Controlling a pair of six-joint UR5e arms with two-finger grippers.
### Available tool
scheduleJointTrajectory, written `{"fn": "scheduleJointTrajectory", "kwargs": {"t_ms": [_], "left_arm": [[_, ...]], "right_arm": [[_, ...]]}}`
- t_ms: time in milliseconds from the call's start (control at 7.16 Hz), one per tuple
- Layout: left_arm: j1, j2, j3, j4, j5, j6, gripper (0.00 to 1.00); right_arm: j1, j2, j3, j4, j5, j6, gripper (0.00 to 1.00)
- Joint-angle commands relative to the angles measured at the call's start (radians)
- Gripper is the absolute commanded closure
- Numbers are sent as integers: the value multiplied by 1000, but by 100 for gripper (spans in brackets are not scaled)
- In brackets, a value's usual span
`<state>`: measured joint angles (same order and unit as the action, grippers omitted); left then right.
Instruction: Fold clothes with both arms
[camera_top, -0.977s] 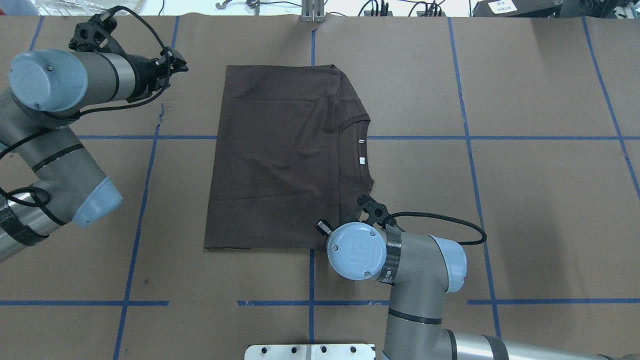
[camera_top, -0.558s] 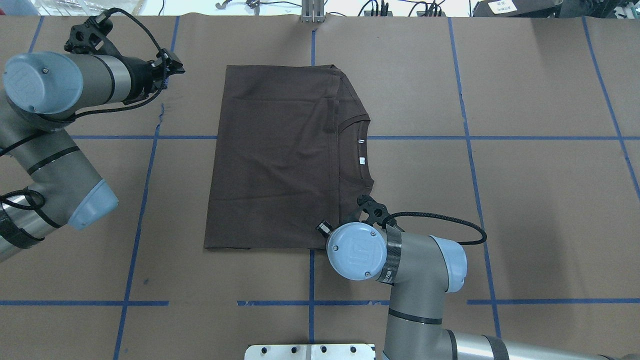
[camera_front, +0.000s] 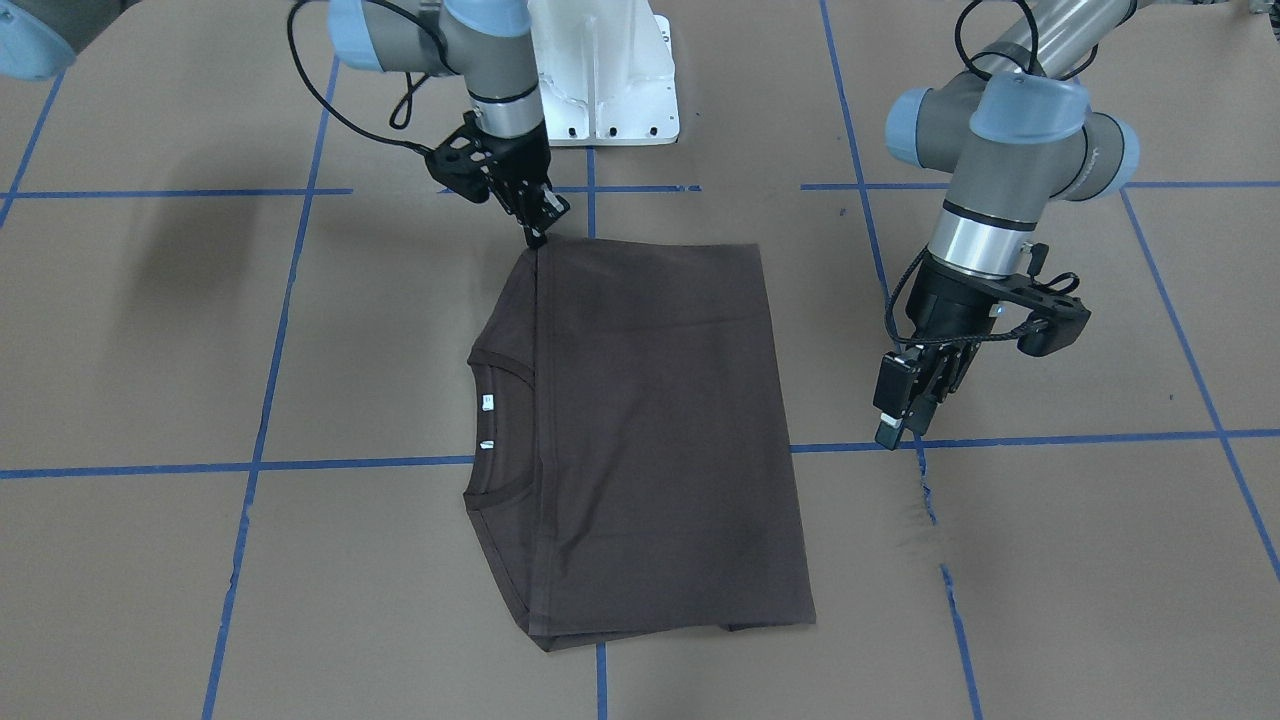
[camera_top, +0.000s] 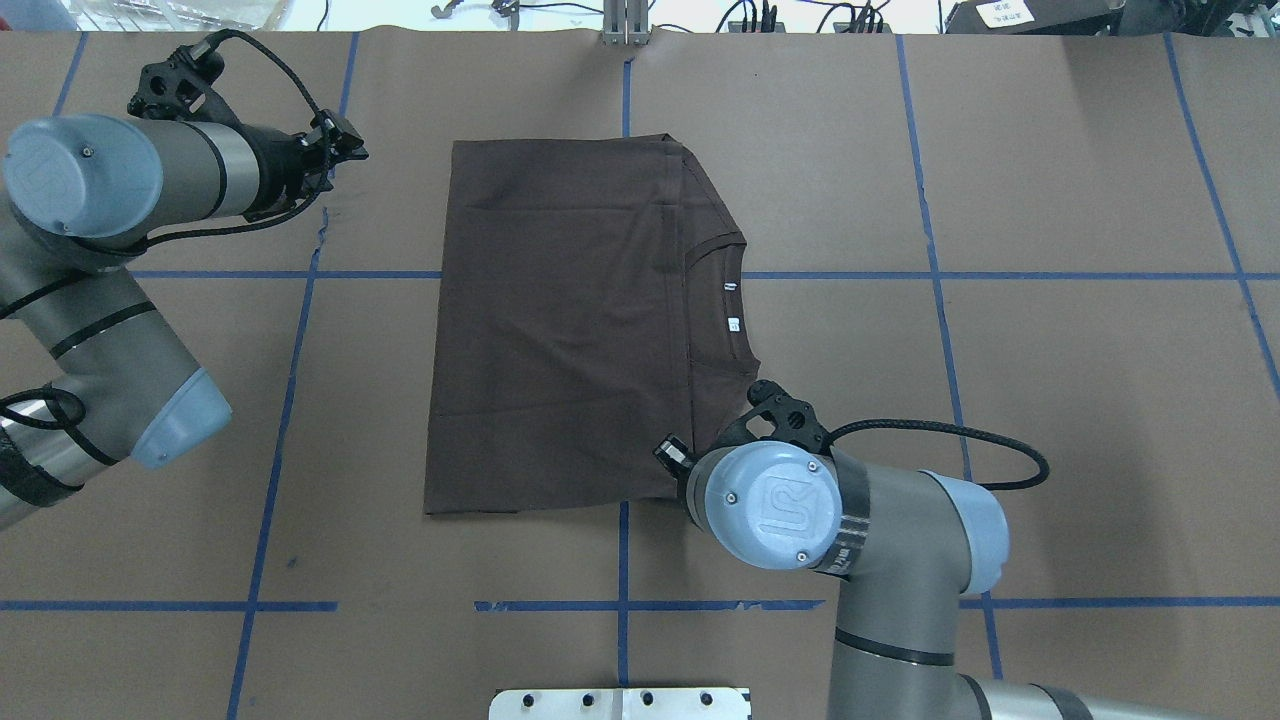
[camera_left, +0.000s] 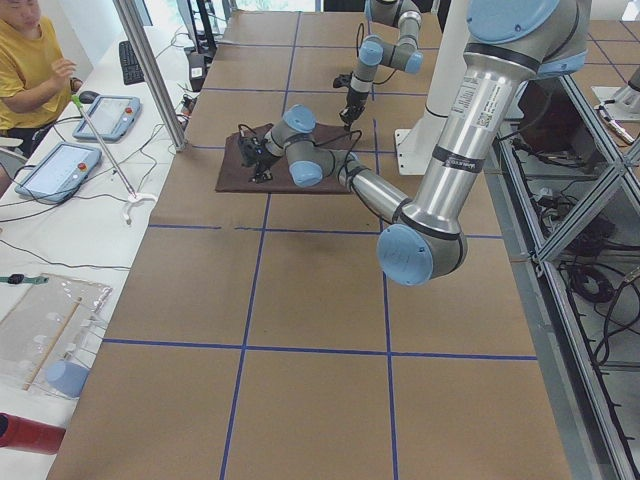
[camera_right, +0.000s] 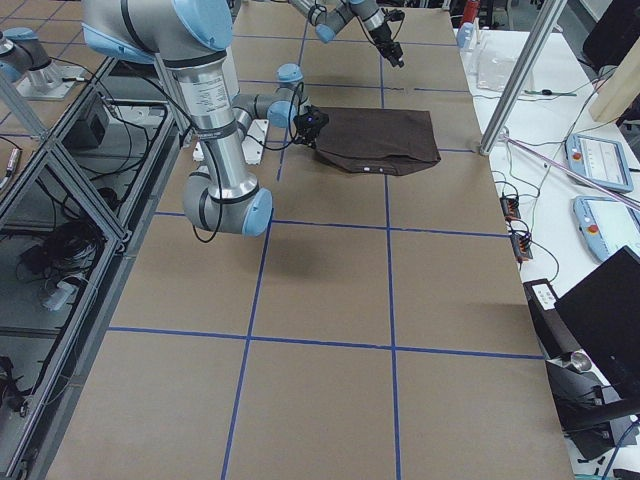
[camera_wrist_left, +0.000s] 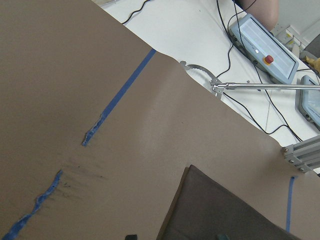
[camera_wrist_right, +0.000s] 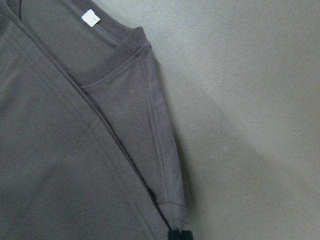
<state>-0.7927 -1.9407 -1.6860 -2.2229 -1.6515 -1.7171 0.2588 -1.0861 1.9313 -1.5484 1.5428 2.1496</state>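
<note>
Looks to be between folds. Has the T-shirt (camera_front: 650, 430) lying flat in the middle of the table (camera_front: 1050, 580) as a neat rectangle, with a top layer brought across to stop just short of the ribbed collar (camera_front: 497, 369) and white neck tags (camera_front: 487, 402). Pinches the collar-side corner of the edge nearest the robot's base with the right gripper (camera_front: 537, 232), fingers drawn together on the cloth (in the right wrist view, that hemmed corner (camera_wrist_right: 172, 205) runs straight down to a black fingertip at the bottom edge). Holds the left gripper (camera_front: 905, 415) above bare table, off the side of the rectangle opposite the collar and clear of the fabric, fingers apart and empty.

Probably calls next for a fold across the long way, carrying the base-side edge over to the operators' side. Needs a second grip for that: bringing the left gripper in to the other corner of that same edge, closing on all layers there, then lifting both corners level. Risks skewing the rectangle or spilling the tucked layers if hauled by one corner alone.

Cannot see the right fingers from overhead, hidden under the arm's blue joint cap (camera_top: 770, 505). Finds no chest lettering anywhere, presumably folded inside. Gets only one corner of the T-shirt (camera_wrist_left: 225, 215) in the left wrist view, with the fingertips cut down to two small dark specks at the bottom edge. Makes out little in the two side views beyond arms and a dark patch of cloth.
</note>
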Motion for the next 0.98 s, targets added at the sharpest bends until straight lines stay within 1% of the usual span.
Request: {"fn": "scheduleJointTrajectory", "kwargs": {"t_ms": [0,140,279,419,558,698,838], "left_arm": [[103,2,-30,-7,-48,-122,39],[143,17,-85,6,-47,-125,39],[192,54,-127,15,-48,-142,38],[248,55,-133,17,-48,-209,18],[326,62,-133,46,-45,-296,1],[372,72,-151,52,-36,-308,0],[441,84,-191,122,-34,-338,0]], "right_arm": [[-21,-32,141,-138,0,1,100],[-27,-32,150,-148,-1,1,100],[-41,-40,147,-147,-1,1,100],[-43,-41,146,-148,-3,1,100],[-46,-41,146,-148,-3,1,100],[-46,-41,146,-148,-3,1,100],[-47,-40,146,-148,-3,1,100]]}}
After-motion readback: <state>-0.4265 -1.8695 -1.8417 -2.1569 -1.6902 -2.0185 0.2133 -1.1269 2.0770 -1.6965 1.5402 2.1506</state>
